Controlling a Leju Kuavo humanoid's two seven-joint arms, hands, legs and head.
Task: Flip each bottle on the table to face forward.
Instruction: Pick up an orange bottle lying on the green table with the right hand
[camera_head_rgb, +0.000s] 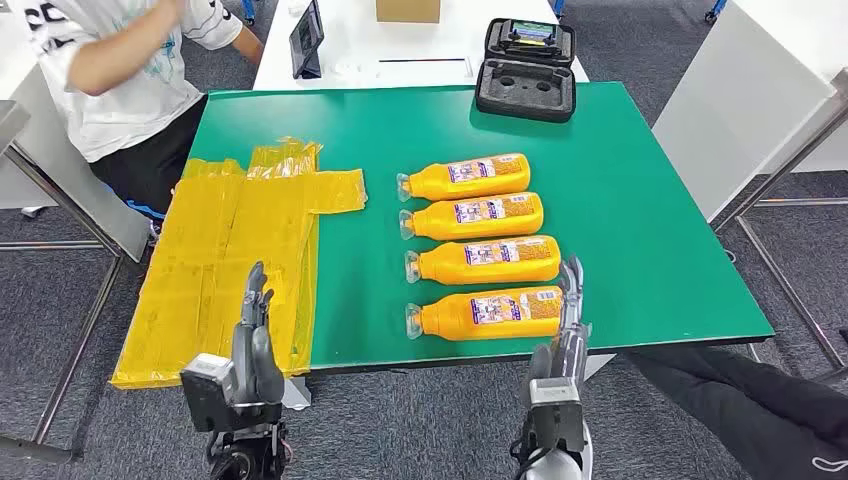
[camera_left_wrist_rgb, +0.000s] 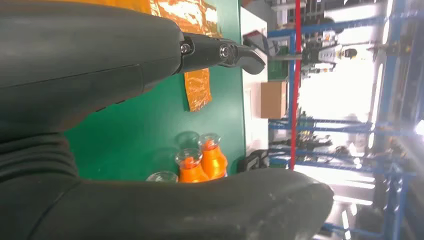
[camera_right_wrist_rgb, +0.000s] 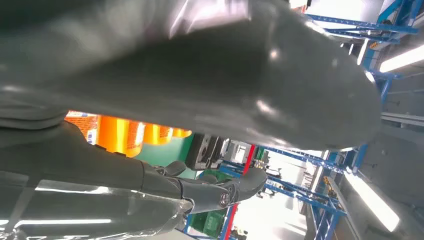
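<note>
Several orange bottles lie on their sides in a column on the green table, clear caps pointing left, labels up. The nearest bottle lies by the front edge, the farthest bottle near mid-table. My right hand is raised at the front edge, fingers straight, just right of the nearest bottle's base, holding nothing. My left hand hangs open over the yellow sheet, well left of the caps. The left wrist view shows bottle caps past the thumb; the right wrist view shows orange bottles.
A person in a white shirt sits at the far left corner. An open black case stands at the table's back edge. A white table with a tablet and box lies behind. A white panel stands to the right.
</note>
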